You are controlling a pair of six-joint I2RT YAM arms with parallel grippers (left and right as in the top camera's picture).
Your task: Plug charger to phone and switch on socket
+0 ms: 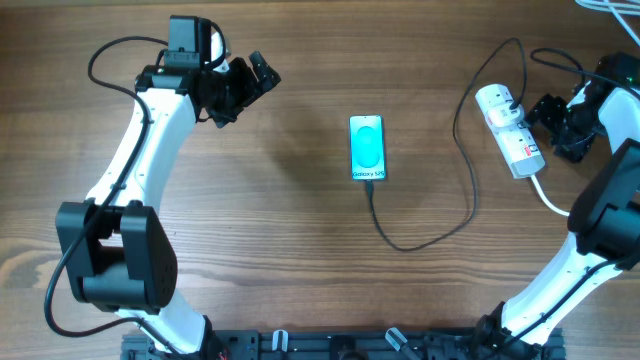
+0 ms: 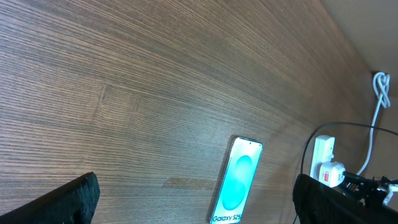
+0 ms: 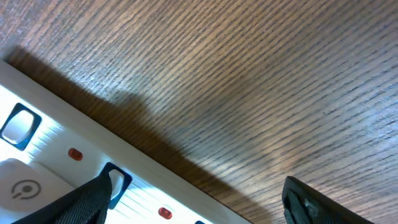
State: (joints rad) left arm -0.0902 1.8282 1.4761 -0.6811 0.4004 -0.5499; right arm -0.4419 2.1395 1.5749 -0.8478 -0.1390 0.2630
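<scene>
The phone point(image 1: 367, 148) lies flat mid-table with its cyan screen up; it also shows in the left wrist view point(image 2: 236, 183). The thin black charger cable point(image 1: 420, 240) runs from the phone's near end in a loop to a white plug on the socket point(image 1: 510, 135), a white power strip at the right. My left gripper point(image 1: 250, 85) is open and empty at the far left, well away from the phone. My right gripper point(image 1: 560, 125) is open just right of the socket; in the right wrist view one finger overlaps the strip point(image 3: 56, 143) near its red marks.
The socket's thick white cord point(image 1: 552, 203) leads off toward the right arm's base. Another white cable point(image 1: 612, 12) lies at the far right corner. Black arm cables loop near both arms.
</scene>
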